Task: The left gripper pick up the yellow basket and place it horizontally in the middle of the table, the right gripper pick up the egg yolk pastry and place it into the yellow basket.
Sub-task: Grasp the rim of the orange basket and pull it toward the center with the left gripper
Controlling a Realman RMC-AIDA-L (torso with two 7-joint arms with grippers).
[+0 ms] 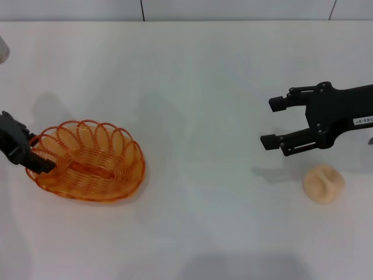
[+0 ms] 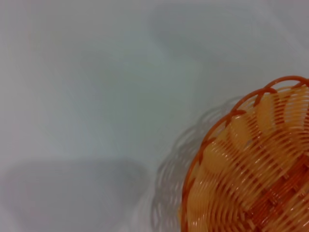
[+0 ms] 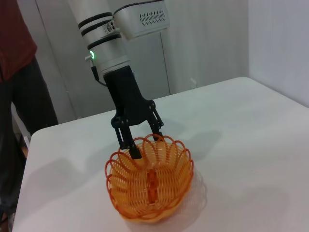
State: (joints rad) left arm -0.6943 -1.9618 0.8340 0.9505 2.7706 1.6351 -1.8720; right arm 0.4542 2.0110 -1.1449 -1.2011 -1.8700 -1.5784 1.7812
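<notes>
Left gripper at the basket's rim, basket not yet moved to the middle

The left gripper straddles the looped rim at the outer end of the yellow basket, one finger inside and one outside; it is open, not clamped on the rim. To do this well, grip deep on the rim, lift level so the light basket does not tip, and set it lengthwise at the centre of the table. The right gripper hangs spread open, empty, just beside the egg yolk pastry, well apart from the basket.
</notes>
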